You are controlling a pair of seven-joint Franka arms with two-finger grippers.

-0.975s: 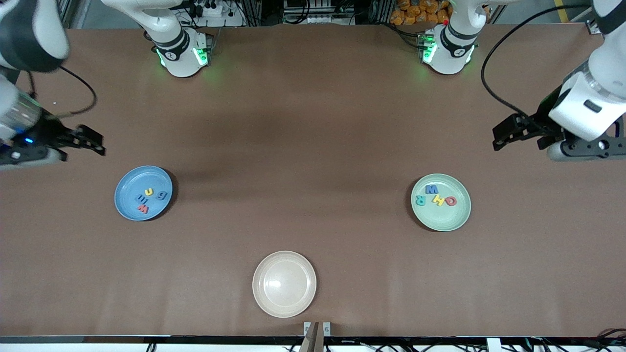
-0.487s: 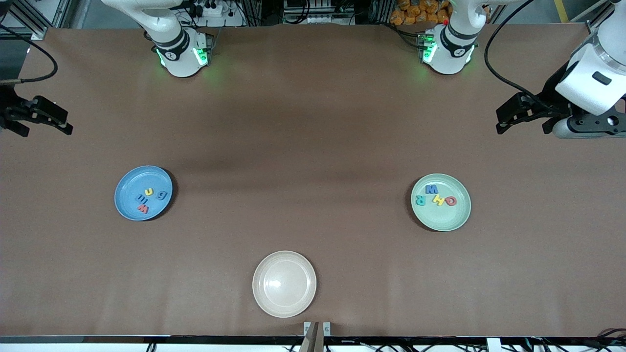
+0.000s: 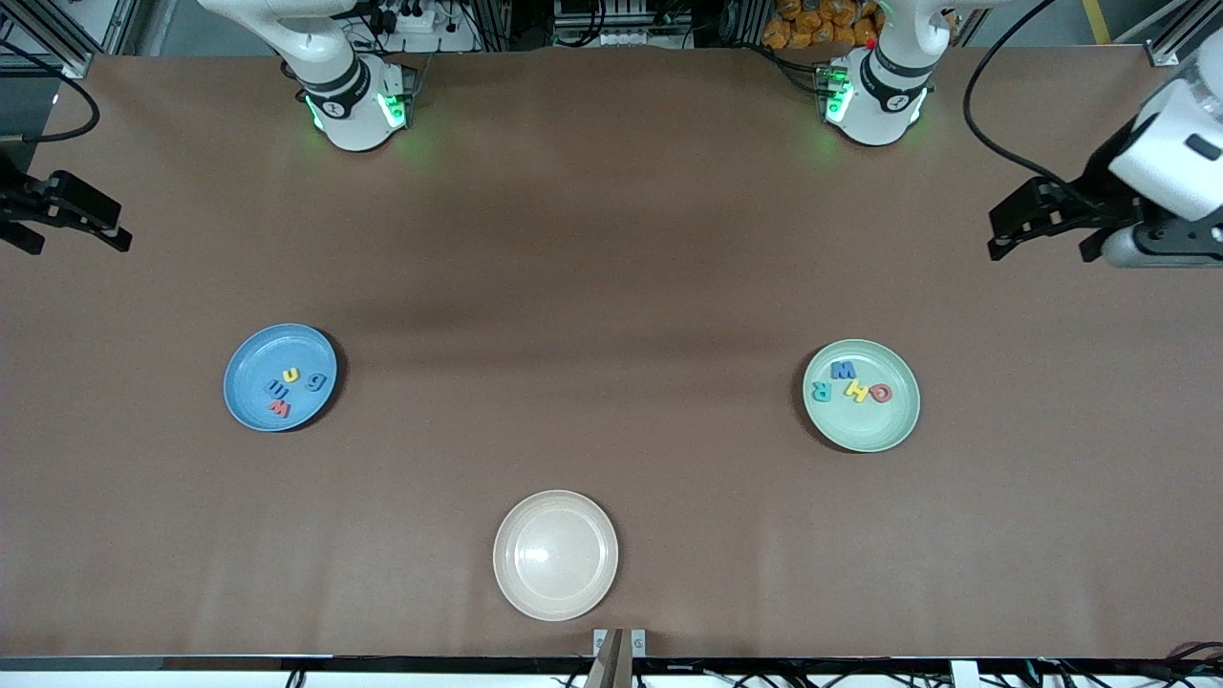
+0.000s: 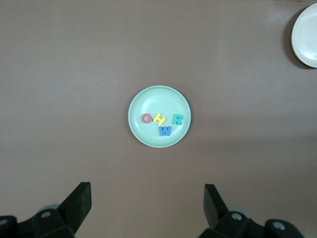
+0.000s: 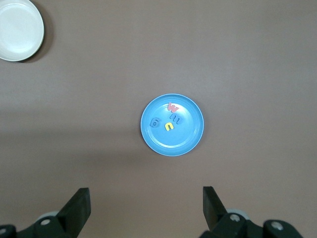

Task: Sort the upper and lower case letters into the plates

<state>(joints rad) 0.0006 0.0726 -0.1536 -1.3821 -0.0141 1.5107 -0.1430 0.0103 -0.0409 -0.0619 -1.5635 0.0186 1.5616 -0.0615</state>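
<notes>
Both arms have pulled up since a second ago; the right gripper has risen almost straight up near the table edge, at about ten o'clock from the blue plate, and the left gripper has lifted away to roughly one o'clock of the green plate; nothing on the table has shifted.

And look at the plates; the blue one, toward the right arm's end, carries four small letters, a yellow n, a blue g and m, a red w, huddled off-centre; the green one, toward the left arm's end, carries R, W, H and what reads as a red C or O, in a rough row; lower case in one, capitals in the other; the sort looks finished.

The cream plate, nearest the camera at six o'clock, sits bare; likely the source dish, now emptied.

Both grippers hang high over bare table, fingers spread wide, holding nothing; each wrist view looks straight down on its own plate between parted fingertips; this reads as a retreat to rest, clear of the plates so nothing gets nudged; the right arm is almost still, the left still moving.
</notes>
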